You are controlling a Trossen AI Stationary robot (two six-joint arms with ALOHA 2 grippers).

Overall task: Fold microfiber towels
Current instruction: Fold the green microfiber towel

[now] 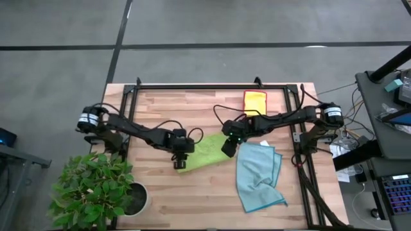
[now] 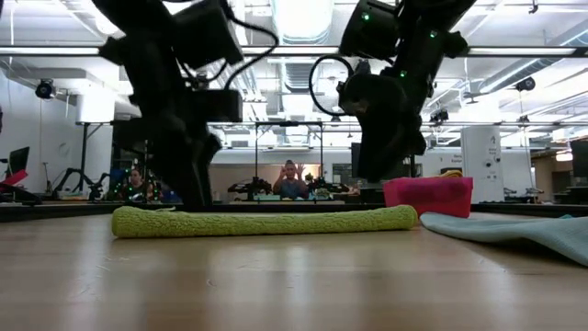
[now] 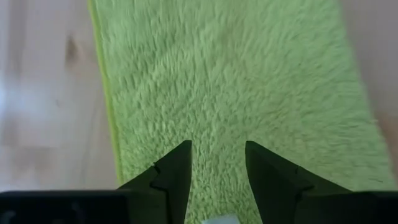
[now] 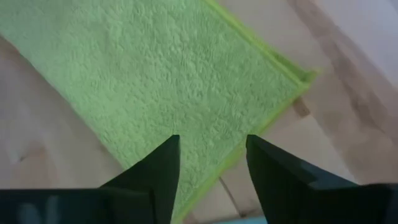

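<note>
A lime green microfiber towel [image 1: 205,153] lies folded into a long band on the wooden table, flat in the low view [image 2: 266,221]. My left gripper [image 3: 217,146] is open and stands low over the band's left end [image 1: 183,163], pointing steeply down. My right gripper [image 4: 211,140] is open above the band's right end, near a corner [image 4: 298,84], and clear of it in the low view [image 2: 381,175]. A light blue towel [image 1: 258,173] lies rumpled on the table to the right. A yellow towel [image 1: 255,99] rests in the pink-red tray [image 2: 427,195]. My left gripper's open fingers [image 2: 193,198] reach down to the green towel's left end from above. I cannot tell whether they touch it.
A potted plant [image 1: 96,189] stands at the table's near left corner. A black metal frame [image 1: 212,86] runs along the far edge and the sides. Bare wood [image 1: 192,199] lies near the front edge. People show in the room beyond the table [image 2: 292,179].
</note>
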